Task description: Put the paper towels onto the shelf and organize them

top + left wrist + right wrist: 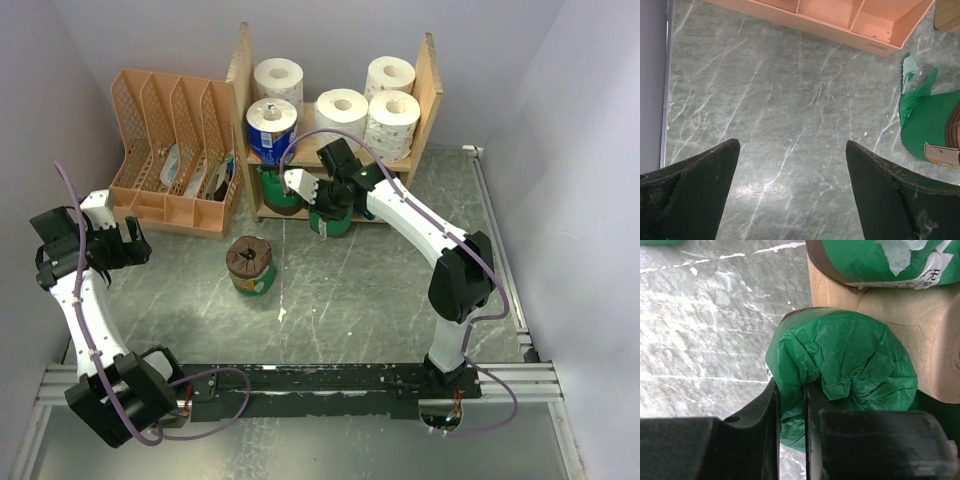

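The wooden shelf stands at the back. Its upper tier carries several white paper towels and a blue one. A green roll sits in the lower tier. My right gripper is at the front of the lower tier, shut on the crumpled wrapper of a second green roll. Another green roll with a brown top stands on the table. My left gripper hovers open over bare table to the left of that roll, holding nothing.
A peach slotted organizer stands left of the shelf, close to my left arm. Grey walls close in the left, back and right. A metal rail runs along the table's right edge. A small white scrap lies mid-table.
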Action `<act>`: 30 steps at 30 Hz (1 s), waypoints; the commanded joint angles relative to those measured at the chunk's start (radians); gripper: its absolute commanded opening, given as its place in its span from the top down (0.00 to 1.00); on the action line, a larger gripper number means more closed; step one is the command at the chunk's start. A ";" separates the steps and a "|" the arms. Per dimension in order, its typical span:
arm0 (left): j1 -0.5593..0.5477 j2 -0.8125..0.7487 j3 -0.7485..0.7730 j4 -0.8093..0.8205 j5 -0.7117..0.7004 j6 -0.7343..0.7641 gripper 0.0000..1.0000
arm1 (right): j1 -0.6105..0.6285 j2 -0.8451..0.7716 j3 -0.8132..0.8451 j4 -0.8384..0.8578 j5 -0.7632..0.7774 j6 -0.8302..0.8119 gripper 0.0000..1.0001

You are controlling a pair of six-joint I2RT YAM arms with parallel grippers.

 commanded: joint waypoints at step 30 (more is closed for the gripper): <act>0.003 0.003 -0.006 0.004 0.001 0.005 0.00 | -0.078 0.056 0.060 0.249 0.036 -0.025 0.52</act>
